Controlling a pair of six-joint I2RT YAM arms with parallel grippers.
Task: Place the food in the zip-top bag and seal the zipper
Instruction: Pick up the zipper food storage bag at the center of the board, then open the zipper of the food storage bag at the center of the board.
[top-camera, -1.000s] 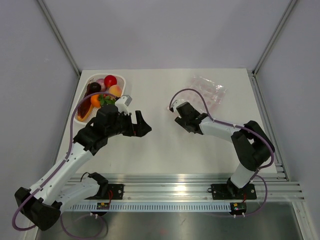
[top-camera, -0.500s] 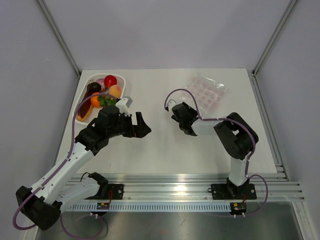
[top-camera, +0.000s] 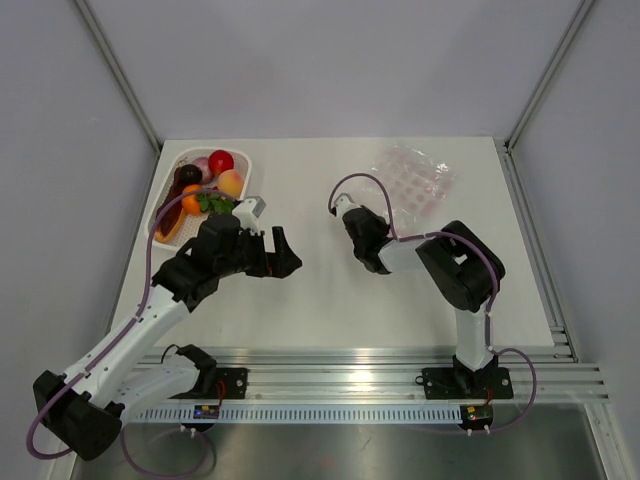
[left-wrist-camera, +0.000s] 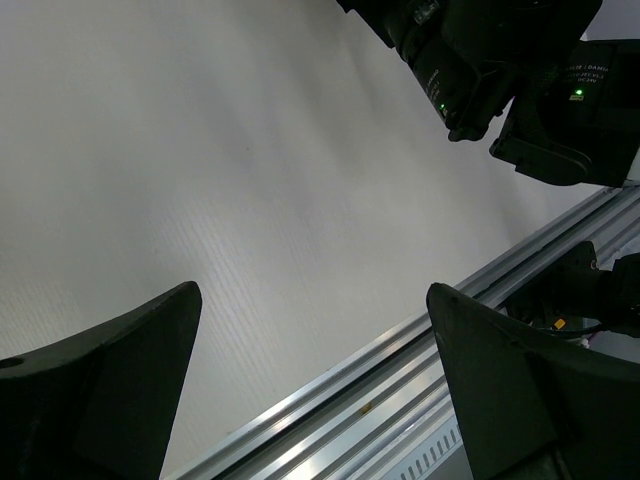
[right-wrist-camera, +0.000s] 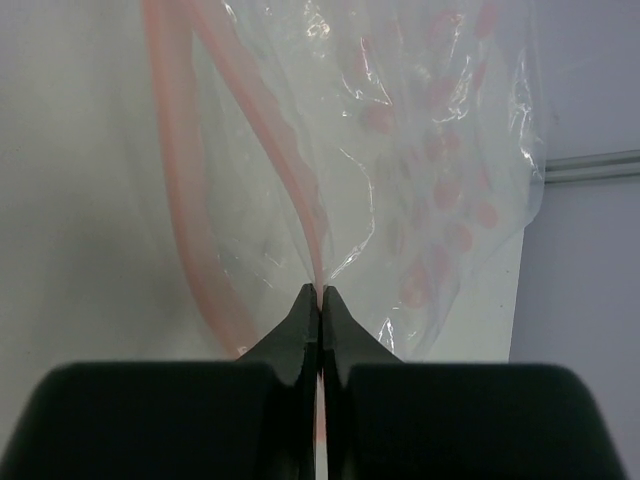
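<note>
The clear zip-top bag (top-camera: 412, 178) with pink print lies at the back right of the table. In the right wrist view its pink zipper (right-wrist-camera: 290, 180) runs down into my right gripper (right-wrist-camera: 320, 296), which is shut on the bag's mouth edge. From above, the right gripper (top-camera: 358, 225) sits left of the bag. The food lies in a white basket (top-camera: 166, 186) at the back left: red tomato (top-camera: 221, 160), peach (top-camera: 231, 181), orange (top-camera: 190, 201), dark eggplant (top-camera: 185, 177). My left gripper (top-camera: 281, 254) hangs open and holds nothing, right of the basket. Bare table shows between its fingers (left-wrist-camera: 110, 380).
An aluminium rail (top-camera: 350, 362) runs along the table's near edge by both arm bases. Frame posts and grey walls close the table in at the back and sides. The right arm's purple cable (top-camera: 372, 186) loops above its wrist.
The right gripper went from open to shut, pinching the bag's mouth edge, while its arm folded and the wrist shifted slightly left. The left arm barely moved.
</note>
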